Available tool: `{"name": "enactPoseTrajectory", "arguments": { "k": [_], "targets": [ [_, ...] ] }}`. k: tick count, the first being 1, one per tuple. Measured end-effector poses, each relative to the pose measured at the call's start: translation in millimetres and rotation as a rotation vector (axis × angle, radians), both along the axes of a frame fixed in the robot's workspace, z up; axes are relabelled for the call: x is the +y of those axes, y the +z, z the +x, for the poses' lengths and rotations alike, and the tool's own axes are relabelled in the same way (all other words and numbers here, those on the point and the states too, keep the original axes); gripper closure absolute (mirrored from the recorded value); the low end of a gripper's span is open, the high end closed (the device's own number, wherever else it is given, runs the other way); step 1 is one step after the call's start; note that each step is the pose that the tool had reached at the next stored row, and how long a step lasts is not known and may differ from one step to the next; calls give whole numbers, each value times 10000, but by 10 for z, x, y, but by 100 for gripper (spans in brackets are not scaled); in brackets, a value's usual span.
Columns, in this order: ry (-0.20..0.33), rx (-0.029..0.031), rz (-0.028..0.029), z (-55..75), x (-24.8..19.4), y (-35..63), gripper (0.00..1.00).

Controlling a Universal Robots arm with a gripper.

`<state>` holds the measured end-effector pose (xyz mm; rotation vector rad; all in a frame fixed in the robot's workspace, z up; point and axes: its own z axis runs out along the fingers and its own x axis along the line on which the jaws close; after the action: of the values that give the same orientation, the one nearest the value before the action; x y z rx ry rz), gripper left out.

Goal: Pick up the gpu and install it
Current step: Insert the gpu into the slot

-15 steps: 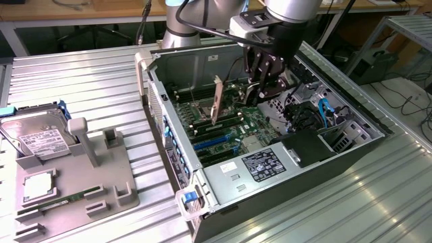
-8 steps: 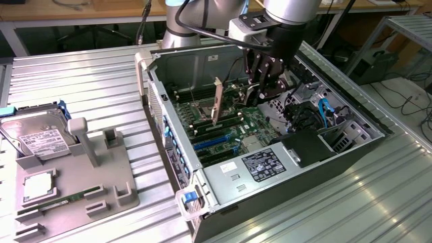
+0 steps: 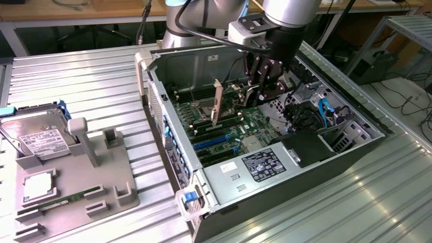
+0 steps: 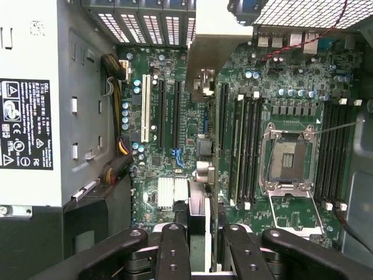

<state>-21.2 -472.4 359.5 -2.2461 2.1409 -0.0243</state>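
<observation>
The gpu (image 3: 217, 99) stands on edge inside the open computer case (image 3: 192, 61). Its pale bracket strip points toward the case's slotted rear wall. My gripper (image 3: 265, 95) reaches down from above and is shut on the card's other end. In the wrist view the gpu (image 4: 216, 46) runs edge-on from between my fingers (image 4: 173, 248) out to the blurred pale bracket. It hangs over the motherboard (image 4: 175, 175), between the expansion slots (image 4: 160, 111) and the memory slots (image 4: 245, 146). I cannot tell whether its lower edge touches a slot.
The power supply (image 3: 260, 164) fills the case's near end, with blue cables (image 3: 324, 109) and drive bays at the exterior view's right. The bare CPU socket (image 4: 287, 160) lies beside the memory slots. On the exterior view's left, a grey fixture tray (image 3: 101, 197) holds a hard drive (image 3: 37, 134).
</observation>
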Motion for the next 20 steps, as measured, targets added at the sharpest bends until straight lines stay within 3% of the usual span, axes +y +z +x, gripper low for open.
{"name": "enactPoseTrajectory", "arguments": {
  "k": [12,14,18,20],
  "targets": [
    [0,-22,-6,-2,-7,-76,73],
    [-1,-27,-43,-3,-6,-87,73],
    [-1,-20,-306,-6,-6,-114,73],
    [-1,-18,-358,-8,-6,-128,73]
  ]
}}
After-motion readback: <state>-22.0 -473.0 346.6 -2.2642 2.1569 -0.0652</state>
